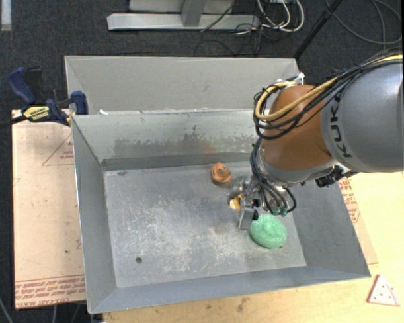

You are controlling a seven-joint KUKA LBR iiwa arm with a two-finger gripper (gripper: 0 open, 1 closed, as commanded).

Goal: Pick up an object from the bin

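Where the arm reaches in from the right, the gripper (pixel 246 219) sits low, just beside a green lump (pixel 271 233) on the bin (pixel 158 219) floor's right half. Whether the gripper is released or clenched cannot be told. A small orange piece (pixel 220 173) lies near the back wall. Bare floor runs left.

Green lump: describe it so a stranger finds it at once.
In the grey metal bin, look at the right part of the floor, next to the gripper. There lies a rounded green lump. Its only neighbour, an orange-brown thing, is smaller.
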